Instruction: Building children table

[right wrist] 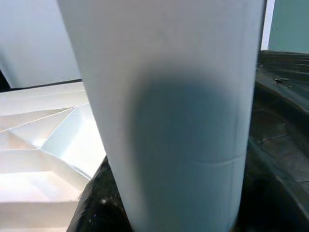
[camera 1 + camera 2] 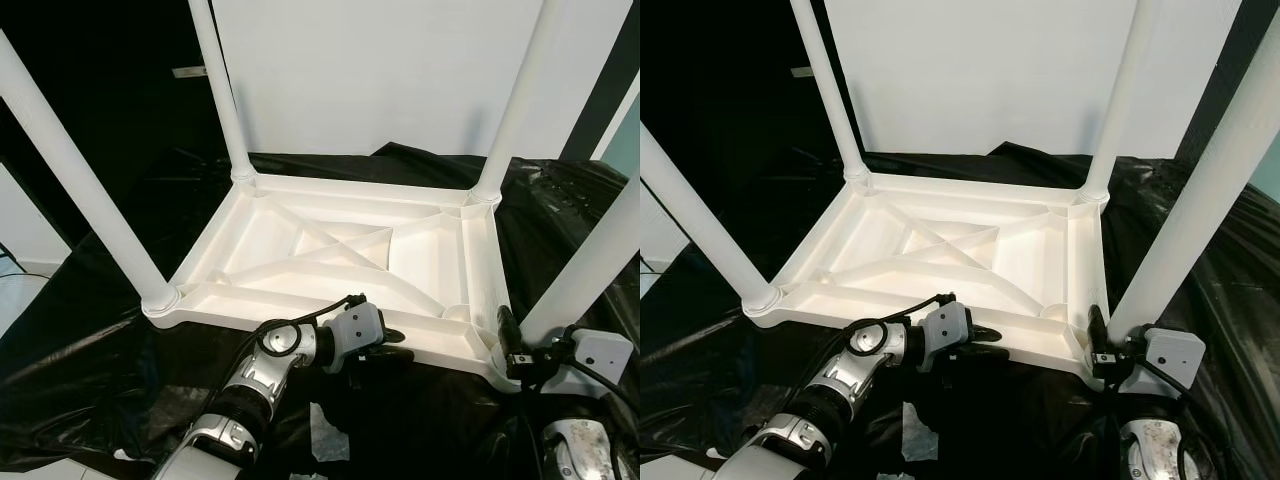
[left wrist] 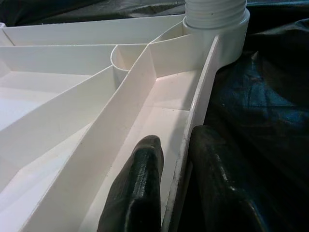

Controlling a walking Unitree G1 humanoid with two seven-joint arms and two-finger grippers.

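Note:
A white plastic children's table lies upside down on black sheeting, its ribbed underside facing up. Four white legs stand in its corner sockets: near left, far left, far right and near right. My left gripper is at the near rim of the tabletop. In the left wrist view it is shut on that rim, one finger inside and one outside. My right gripper sits at the base of the near right leg, with dark fingers on both sides of it.
Crumpled black plastic sheeting covers the floor all around the table. A white panel stands behind the far legs. A small white scrap lies on the sheeting near my left arm. Bare pale floor shows at the far left.

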